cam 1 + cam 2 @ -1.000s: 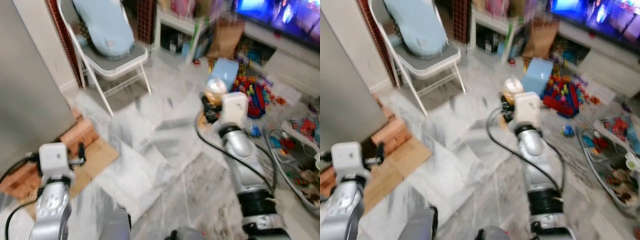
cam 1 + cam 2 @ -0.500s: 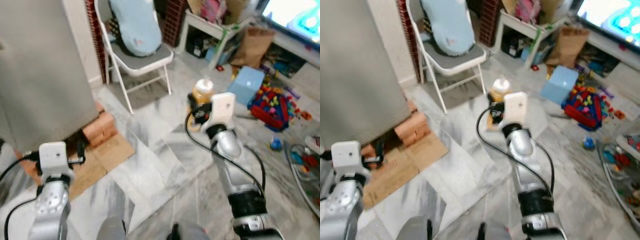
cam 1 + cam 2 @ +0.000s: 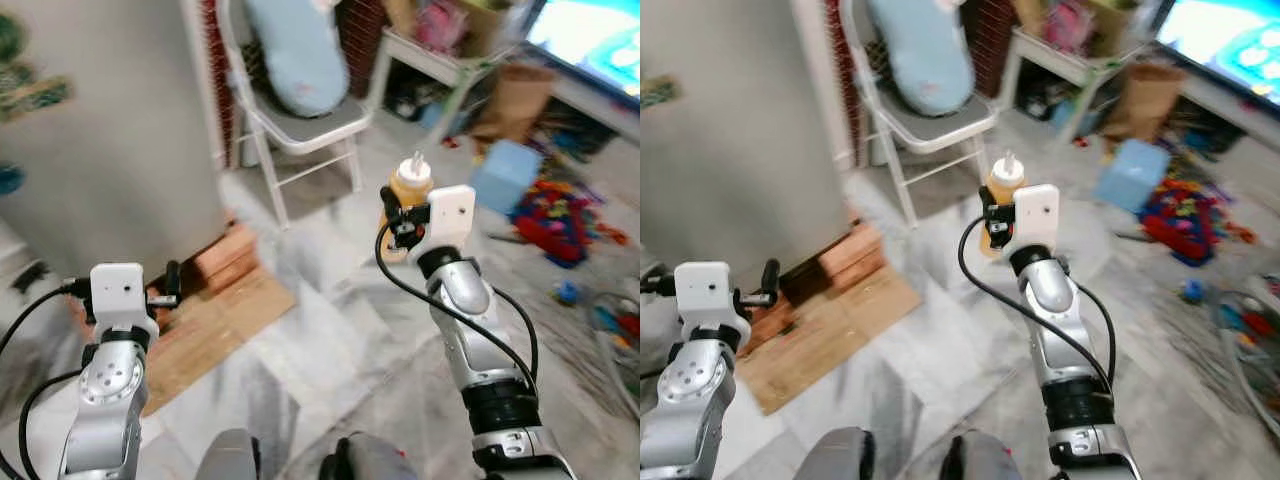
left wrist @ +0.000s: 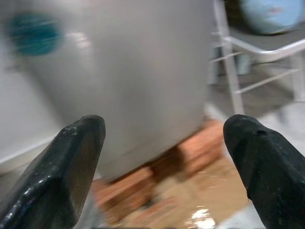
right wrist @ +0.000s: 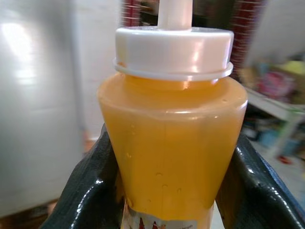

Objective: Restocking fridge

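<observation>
Cluttered tiled room: fridge point(image 3: 110, 130) filling upper left, door closed, chair point(image 3: 300, 110) beside it, toys at right. Restocking barely begun; nothing shelved, door yet to open. Right gripper point(image 3: 402, 215) raised at frame centre, clamped around upright bottle point(image 3: 408, 190) of orange sauce. Left gripper point(image 4: 167, 157) low at lower left, fingers spread wide, empty, facing fridge.

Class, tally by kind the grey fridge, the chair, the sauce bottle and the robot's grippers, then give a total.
Grey metal fridge: 1
White folding chair: 1
Orange squeeze sauce bottle with white cap: 1
Black two-fingered grippers: 2, left gripper, right gripper
Total: 5
</observation>
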